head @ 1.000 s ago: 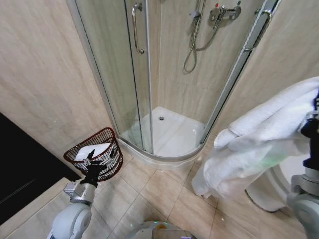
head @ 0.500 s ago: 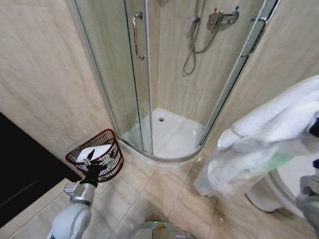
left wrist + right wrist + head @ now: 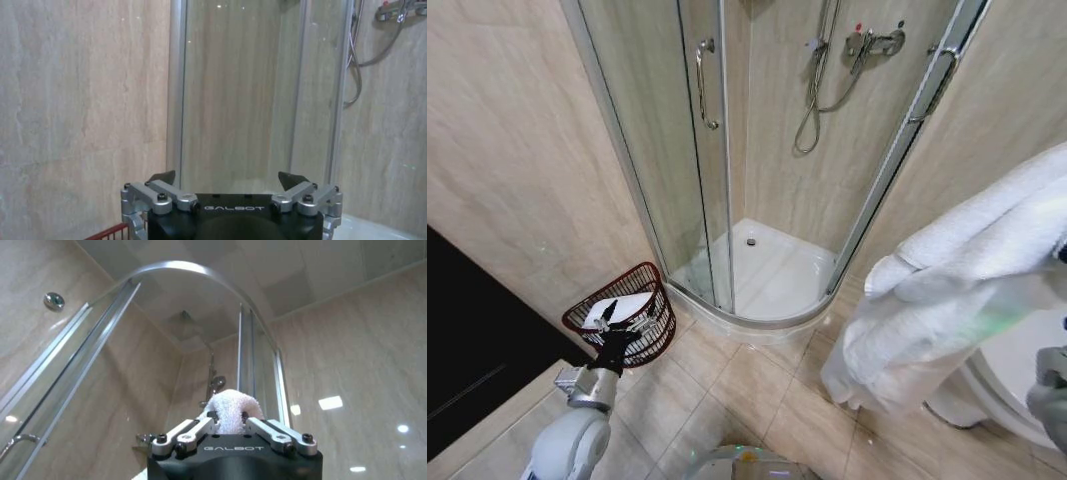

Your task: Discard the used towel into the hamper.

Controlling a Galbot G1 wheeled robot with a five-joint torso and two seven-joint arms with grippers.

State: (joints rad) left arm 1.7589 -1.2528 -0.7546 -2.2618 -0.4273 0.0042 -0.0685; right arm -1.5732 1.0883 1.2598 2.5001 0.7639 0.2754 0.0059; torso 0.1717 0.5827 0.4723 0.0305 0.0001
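The right gripper pinches the white towel — the left gripper, fingers spread, hovers beside the hamper.

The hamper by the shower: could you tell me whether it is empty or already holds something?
Not empty. The hamper stands upright on the floor tiles with something white lying inside, seen through its open top.

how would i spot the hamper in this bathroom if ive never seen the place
Find the curved glass shower stall in the corner, then follow its base to the left, where the beige wall meets the tiled floor. The hamper stands there: a small round reddish-brown open-weave basket with something white inside. It is the only red, woven thing against the pale tile, and the open left gripper is in front of it.
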